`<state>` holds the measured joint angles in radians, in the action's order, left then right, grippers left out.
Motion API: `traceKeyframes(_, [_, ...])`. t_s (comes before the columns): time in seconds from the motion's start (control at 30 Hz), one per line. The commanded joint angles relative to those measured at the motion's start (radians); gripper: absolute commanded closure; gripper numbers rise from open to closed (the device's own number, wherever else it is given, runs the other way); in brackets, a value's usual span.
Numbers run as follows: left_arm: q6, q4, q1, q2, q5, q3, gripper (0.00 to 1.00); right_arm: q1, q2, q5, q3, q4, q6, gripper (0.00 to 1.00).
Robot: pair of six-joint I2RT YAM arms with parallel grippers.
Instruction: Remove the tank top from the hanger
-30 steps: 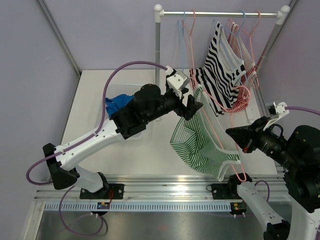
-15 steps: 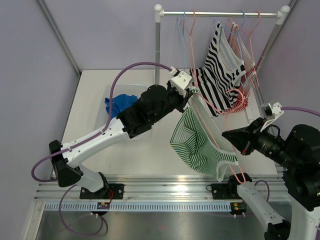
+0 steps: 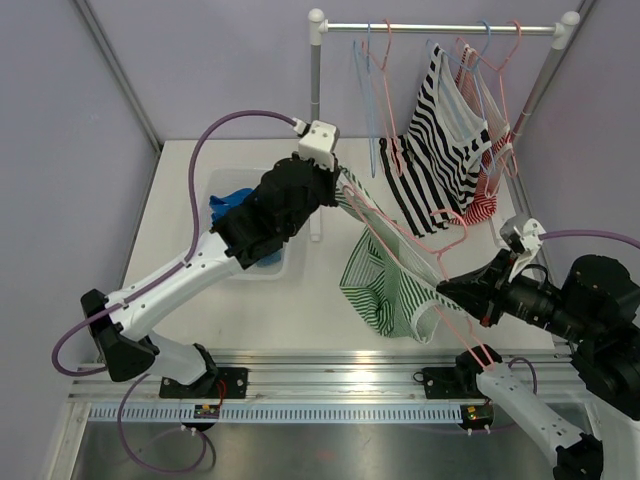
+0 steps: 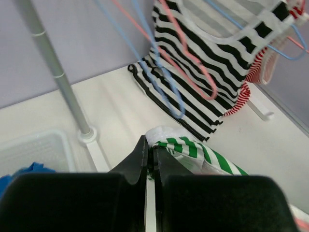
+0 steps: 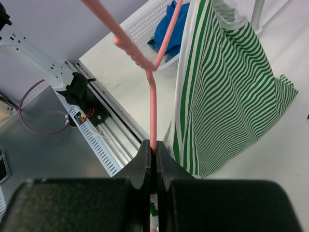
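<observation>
A green-and-white striped tank top (image 3: 385, 285) hangs stretched between my two grippers, above the table. My left gripper (image 3: 338, 186) is shut on the strap's white-edged top (image 4: 166, 137), its fingertips pinched together (image 4: 150, 145). The pink wire hanger (image 3: 400, 238) runs through the garment, slanting down to the right. One of its side arms is clamped in my right gripper (image 5: 153, 145), which is shut on it. In the top view the right gripper (image 3: 445, 288) sits at the garment's lower right edge. The striped cloth (image 5: 227, 92) hangs just right of the held arm.
A rail on white posts (image 3: 316, 100) stands at the back, carrying a black-and-white striped top (image 3: 440, 150), a red-striped one (image 3: 487, 200) and bare blue and pink hangers (image 3: 372, 90). A white basket (image 3: 222, 180) with blue cloth (image 3: 235, 205) lies under the left arm.
My left gripper shut on the tank top's strap and pulled it to the left, stretching the cloth along the hanger. The right gripper shifted slightly left with the hanger.
</observation>
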<state>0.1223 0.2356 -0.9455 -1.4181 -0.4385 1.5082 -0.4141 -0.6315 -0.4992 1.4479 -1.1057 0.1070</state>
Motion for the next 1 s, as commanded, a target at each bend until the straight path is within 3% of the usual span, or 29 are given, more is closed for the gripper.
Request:
traceKeyframes(0.0, [0.109, 0.028, 0.091, 0.082, -0.108, -0.012, 1.00, -0.038, 0.046, -0.033, 0.038, -0.023, -0.052, 1.00])
traceKeyframes(0.1, [0.137, 0.034, 0.103, 0.107, -0.076, -0.042, 1.00, -0.038, 0.047, -0.030, 0.029, 0.003, -0.055, 1.00])
traceKeyframes(0.2, [0.151, 0.016, 0.103, 0.146, 0.071, -0.095, 1.00, -0.038, 0.065, 0.011, -0.027, 0.128, -0.017, 1.00])
traceKeyframes(0.27, [0.166, -0.040, 0.102, 0.188, 0.186, -0.216, 1.00, -0.038, 0.104, 0.017, -0.145, 0.338, 0.051, 1.00])
traceKeyframes(0.3, [0.175, -0.080, 0.102, 0.218, 0.308, -0.265, 1.00, -0.040, 0.122, 0.036, -0.197, 0.427, 0.086, 1.00])
traceKeyframes(0.37, [0.194, -0.229, 0.096, 0.315, 0.512, -0.401, 1.00, -0.038, 0.191, 0.066, -0.404, 0.791, 0.219, 1.00])
traceKeyframes(0.4, [0.194, -0.261, 0.088, 0.315, 0.553, -0.433, 1.00, -0.038, 0.191, 0.076, -0.405, 0.793, 0.220, 1.00])
traceKeyframes(0.53, [0.146, -0.256, 0.030, 0.338, 0.650, -0.511, 1.00, -0.040, 0.220, 0.132, -0.590, 1.215, 0.298, 1.00])
traceKeyframes(0.63, [0.163, -0.216, 0.005, 0.323, 0.575, -0.561, 1.00, -0.038, 0.227, 0.209, -0.659, 1.381, 0.290, 1.00])
traceKeyframes(0.7, [0.197, -0.176, 0.004, 0.298, 0.443, -0.578, 1.00, -0.038, 0.234, 0.361, -0.634, 1.325, 0.264, 1.00])
traceKeyframes(0.8, [0.253, -0.115, 0.004, 0.262, 0.307, -0.595, 1.00, -0.038, 0.214, 0.585, -0.474, 0.996, 0.206, 1.00])
traceKeyframes(0.83, [0.257, -0.113, 0.004, 0.254, 0.302, -0.606, 1.00, -0.040, 0.179, 0.635, -0.387, 0.836, 0.179, 1.00])
traceKeyframes(0.97, [0.263, -0.101, 0.001, 0.219, 0.297, -0.615, 1.00, -0.038, 0.031, 0.803, -0.198, 0.542, 0.149, 1.00])
